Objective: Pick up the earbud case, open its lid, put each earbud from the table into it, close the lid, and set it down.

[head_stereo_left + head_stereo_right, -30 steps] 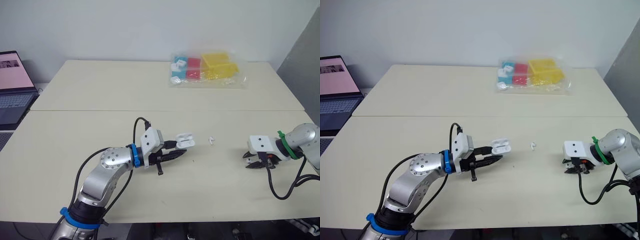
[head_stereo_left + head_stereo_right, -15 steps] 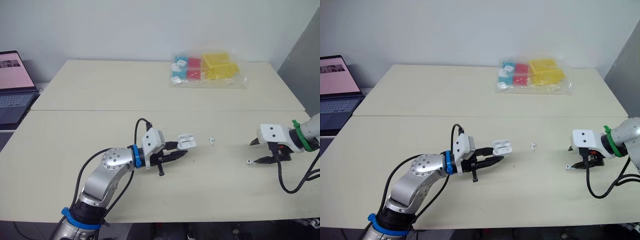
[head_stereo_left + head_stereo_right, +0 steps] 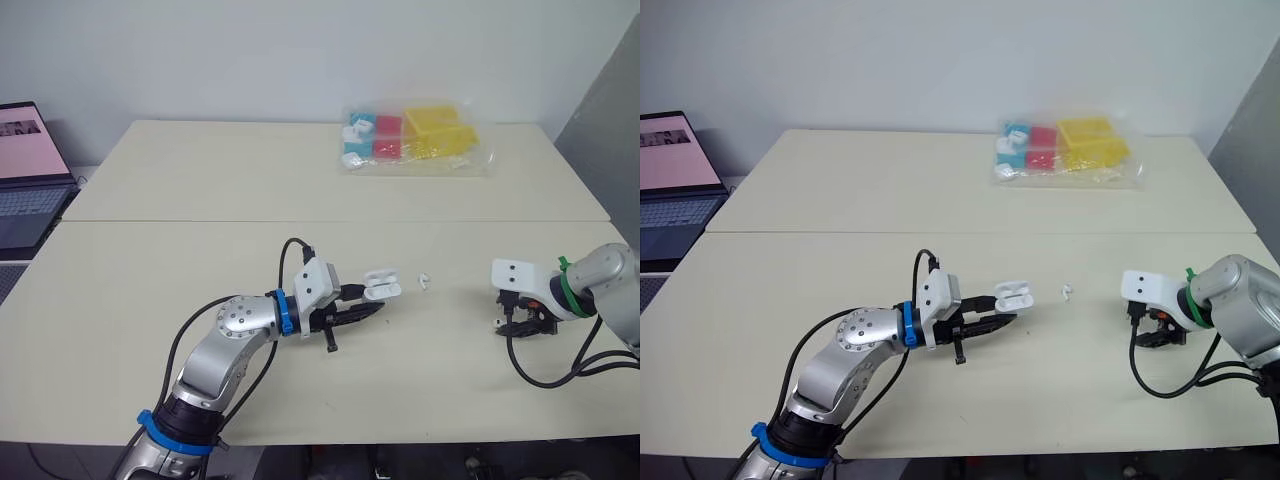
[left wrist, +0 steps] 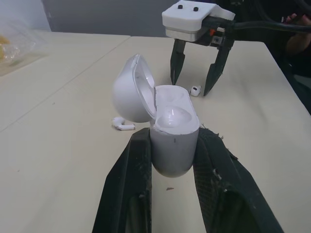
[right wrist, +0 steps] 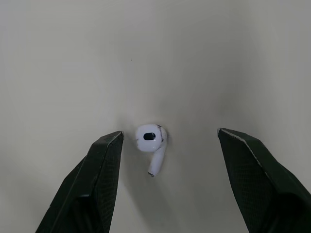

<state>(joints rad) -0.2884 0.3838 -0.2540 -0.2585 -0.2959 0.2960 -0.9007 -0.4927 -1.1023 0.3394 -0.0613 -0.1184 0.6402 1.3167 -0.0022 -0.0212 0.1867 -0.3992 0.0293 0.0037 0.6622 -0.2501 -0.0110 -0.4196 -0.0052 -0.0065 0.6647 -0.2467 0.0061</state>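
Black fingers of the left pincer (image 4: 172, 138) clench the white earbud case (image 4: 171, 119), its lid (image 4: 129, 94) hinged open. The right pincer (image 5: 170, 137) is spread wide (one finger either side) over an earbud (image 5: 151, 144) lying on the worktop (image 3: 200, 200) — another earbud (image 3: 424, 281) lies between the two pincers.

A clear plastic bag (image 3: 415, 140) of blue, red and yellow items is seen far back before a pale wall (image 3: 250, 50), and an open laptop (image 3: 28, 175) at the left edge.
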